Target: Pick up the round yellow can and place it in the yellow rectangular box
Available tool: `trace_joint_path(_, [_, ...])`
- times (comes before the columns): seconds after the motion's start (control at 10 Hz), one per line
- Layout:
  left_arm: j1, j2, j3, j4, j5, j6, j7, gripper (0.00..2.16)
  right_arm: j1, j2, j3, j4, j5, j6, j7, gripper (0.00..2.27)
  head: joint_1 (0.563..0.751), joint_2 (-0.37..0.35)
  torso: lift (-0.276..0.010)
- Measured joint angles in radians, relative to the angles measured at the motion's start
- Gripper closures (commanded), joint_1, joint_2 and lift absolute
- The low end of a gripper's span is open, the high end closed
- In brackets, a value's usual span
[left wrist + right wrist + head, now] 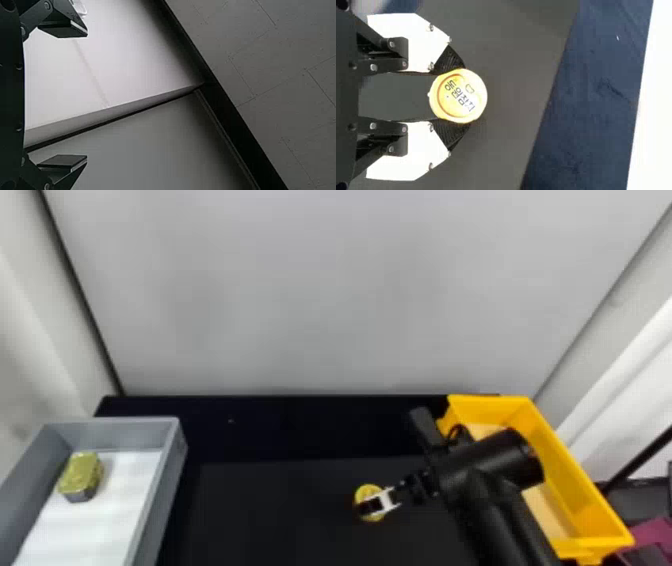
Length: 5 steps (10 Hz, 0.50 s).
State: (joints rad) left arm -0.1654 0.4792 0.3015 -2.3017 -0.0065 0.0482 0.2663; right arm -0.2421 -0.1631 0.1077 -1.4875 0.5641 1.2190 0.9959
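My right gripper (372, 506) is over the black table, at the round yellow can (369, 490), whose lid shows around the fingers. In the right wrist view the two fingers of this gripper (455, 96) press on opposite sides of the can (462, 97), so it is shut on it. The yellow rectangular box (580, 480) stands to the right, partly behind the right arm. My left gripper (63, 97) is parked away from the can, with its fingers wide apart and nothing between them.
On the left of the table (280, 510) stands a grey tray (157, 495) with a white bottom, holding a gold-coloured angular can (81, 475). A pale panel (320, 300) rises behind the table. The right arm reaches across the box's near left side.
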Motion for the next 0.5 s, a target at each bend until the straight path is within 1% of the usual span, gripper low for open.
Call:
trace_joint_path(0.1, [0.002,-0.003,-0.001,-0.005,0.002,0.016,-0.002,0.16,0.025,-0.010,0.003,-0.147,0.223,0.121,0.241,0.78,0.694,-0.171,-0.001])
trace_joint_path(0.2, [0.002,-0.005,0.001,-0.014,0.002,0.035,-0.005,0.16,0.031,-0.016,-0.015,-0.245,0.441,0.188,0.363,0.78,0.694,-0.171,-0.001])
trace_joint_path(0.3, [0.001,-0.006,0.010,-0.025,0.002,0.056,-0.015,0.16,0.023,-0.026,-0.045,-0.305,0.581,0.218,0.364,0.78,0.694,-0.171,-0.001])
trace_joint_path(0.4, [0.001,-0.006,0.024,-0.039,0.002,0.077,-0.024,0.16,0.001,-0.054,-0.090,-0.343,0.674,0.230,0.364,0.78,0.694,-0.171,-0.001])
trace_joint_path(0.5, [0.001,-0.006,0.032,-0.045,0.002,0.087,-0.028,0.16,-0.016,-0.091,-0.127,-0.353,0.709,0.233,0.364,0.78,0.694,-0.171,-0.001])
